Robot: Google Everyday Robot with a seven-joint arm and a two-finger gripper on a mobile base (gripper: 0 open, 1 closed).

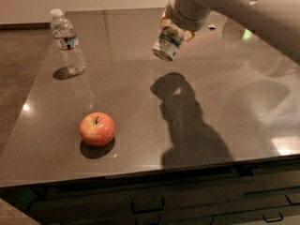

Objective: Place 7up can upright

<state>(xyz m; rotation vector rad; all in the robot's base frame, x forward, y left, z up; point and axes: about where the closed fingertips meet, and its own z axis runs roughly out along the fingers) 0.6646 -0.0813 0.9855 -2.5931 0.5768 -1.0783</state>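
The 7up can [168,43], white and green with a silver end, hangs tilted in the air above the middle of the dark table [140,102], its silver end pointing down and to the left. My gripper [176,29] is shut on the can's upper part, coming down from the grey arm at the top right. The can's shadow lies on the table below it.
A clear plastic water bottle [68,42] stands upright at the far left of the table. A red apple [97,129] sits near the front left. Drawer fronts [154,205] run below the table's front edge.
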